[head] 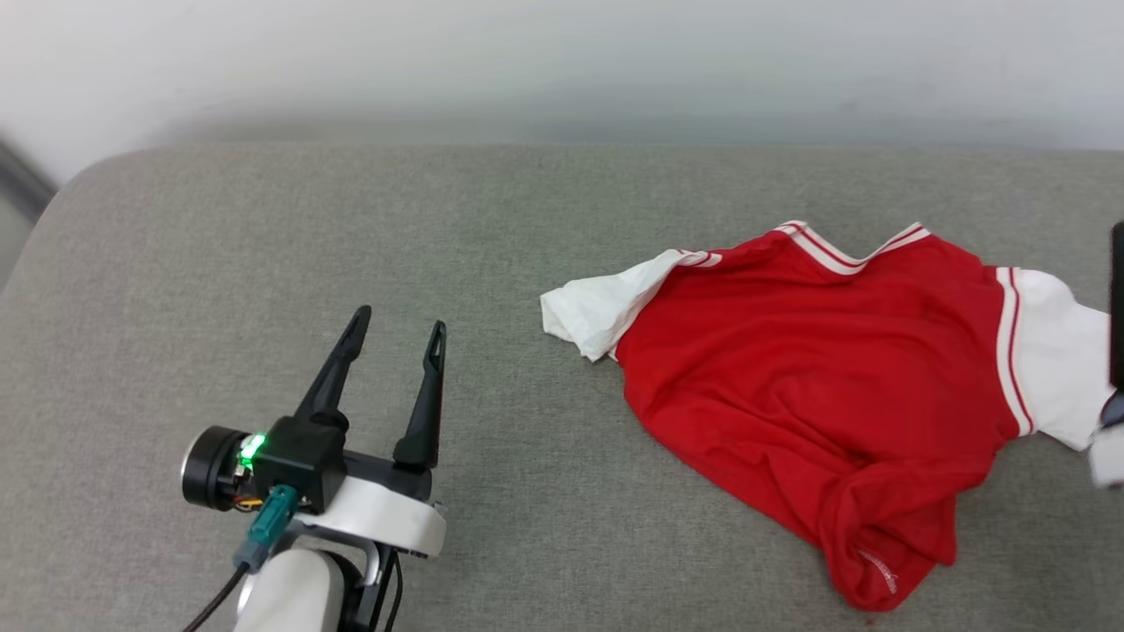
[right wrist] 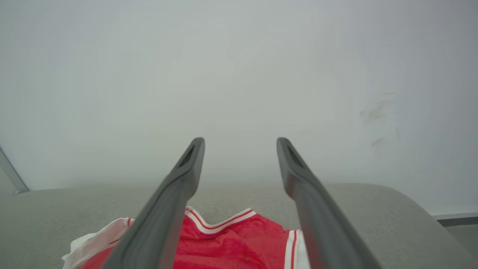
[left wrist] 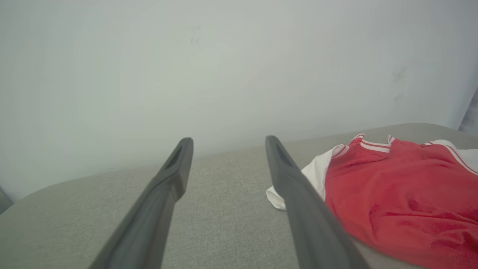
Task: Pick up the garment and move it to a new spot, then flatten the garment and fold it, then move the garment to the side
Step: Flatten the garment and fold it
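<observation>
Right gripper (right wrist: 241,142) fingers spread, nothing pinched, hanging over the garment (head: 817,369); left gripper (head: 399,320) spread too, well apart from it; shirt's rumpled on the right side of the grey cushion (head: 263,263); I'd pinch both white sleeves (head: 597,307) and pull outward, staying low.

A worktop (head: 263,228) covered in grey woven fabric, its far corners rounded, stands against a plain, pale grey-white wall (head: 562,61). The light is soft and even, with a dim shadow along the wall's foot. Faint dark scuff marks (right wrist: 377,112) smudge the wall. A dark slanted strip (head: 22,180) shows at the far left.
</observation>
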